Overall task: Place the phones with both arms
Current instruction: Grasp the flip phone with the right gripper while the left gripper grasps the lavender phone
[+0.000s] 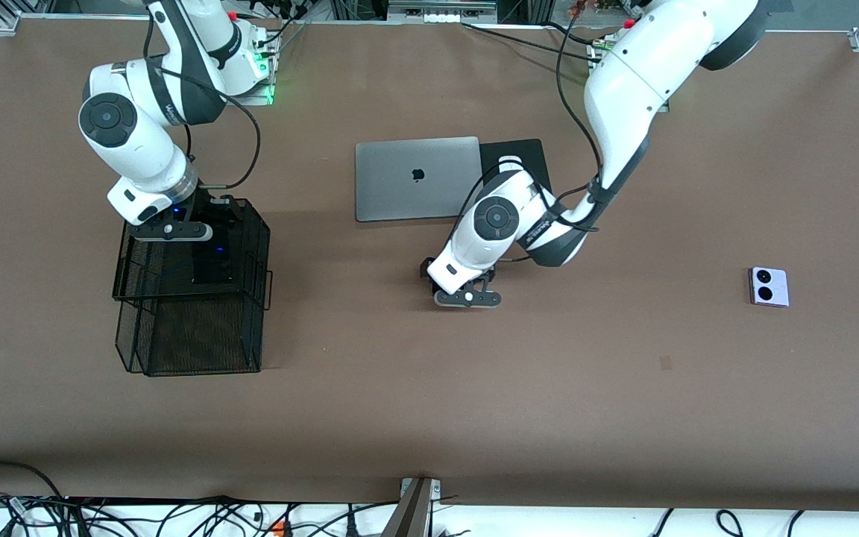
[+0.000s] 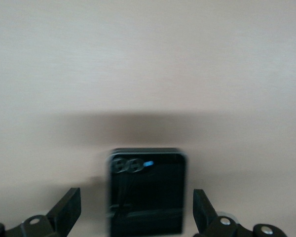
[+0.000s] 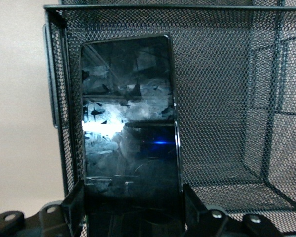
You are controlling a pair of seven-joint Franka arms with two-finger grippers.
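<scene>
The squarish black folded phone (image 2: 147, 191) lies flat on the tabletop (image 1: 429, 403) directly under the left gripper (image 1: 467, 297), between its two spread fingers (image 2: 68, 207), which stand clear of the phone's edges on either side. In the left wrist view the phone's camera end points away from the gripper and its sides run parallel to the fingers, so the gripper only has to close across its width or lift straight off, judging by the alignment. The front view hides this phone beneath the left arm's wrist, nearer to the front camera than the silver laptop (image 1: 416, 188) and the black pad (image 1: 513, 158) beside it.

Toward the right arm's end of the tabletop, the long black phone (image 3: 130, 123) hangs clamped at its lower end in the right gripper (image 1: 170, 230), its long axis running straight out from the gripper into the black mesh basket (image 1: 191, 328). The phone sits close beside one mesh wall, with open basket room on its other flank, so a straight descent looks clear.

The pale lilac-white phone (image 1: 769, 286) lies alone on the tabletop toward the left arm's end, camera circles up, well apart from both grippers. The left arm is plainly the nearer one to reach it; the basket stands at the right arm's end, so a handover or long carry seems likely.
</scene>
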